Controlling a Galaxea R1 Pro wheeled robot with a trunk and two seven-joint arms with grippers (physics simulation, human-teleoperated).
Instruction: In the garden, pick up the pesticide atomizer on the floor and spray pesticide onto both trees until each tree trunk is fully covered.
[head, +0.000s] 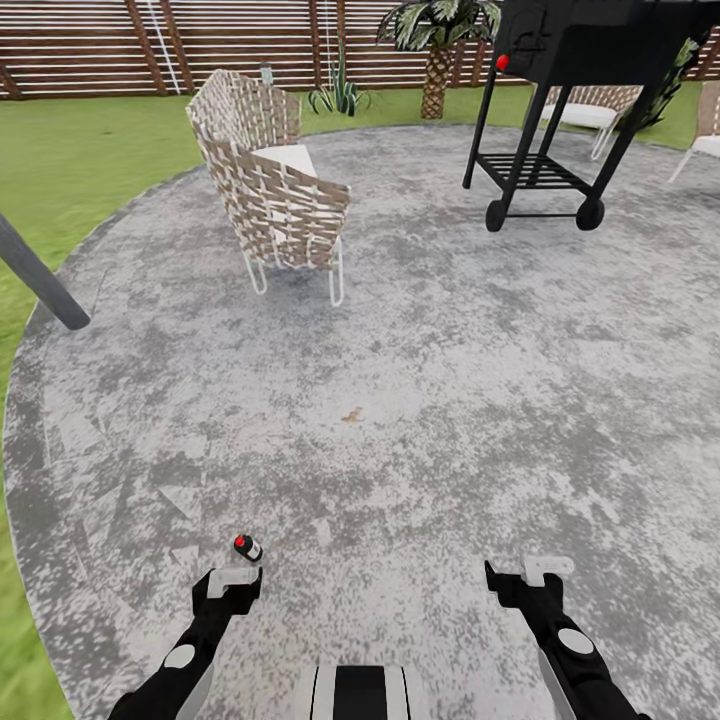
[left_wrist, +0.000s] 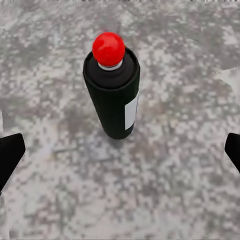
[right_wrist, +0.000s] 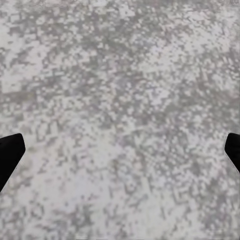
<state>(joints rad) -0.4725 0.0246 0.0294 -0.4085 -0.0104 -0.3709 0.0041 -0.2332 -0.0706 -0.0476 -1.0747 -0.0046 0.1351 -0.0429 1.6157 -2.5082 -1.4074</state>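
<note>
The pesticide atomizer (head: 247, 547), a small black bottle with a red cap and white label, stands upright on the grey speckled concrete floor (head: 420, 400). My left gripper (head: 233, 578) hovers just short of it, open and empty. Looking along that gripper, the atomizer (left_wrist: 112, 90) is centred between the spread black fingertips (left_wrist: 10, 152), apart from both. My right gripper (head: 532, 574) is open over bare paving (right_wrist: 120, 110), holding nothing. The trees with mottled trunks are out of view.
A woven chair (head: 268, 185) stands ahead left on the paving, a black wheeled grill cart (head: 560, 100) ahead right. A grey slanted post (head: 40, 275) is at the left edge. Grass (head: 70, 150) and the slat fence (head: 240, 40) lie beyond, with a palm-like plant (head: 436, 45).
</note>
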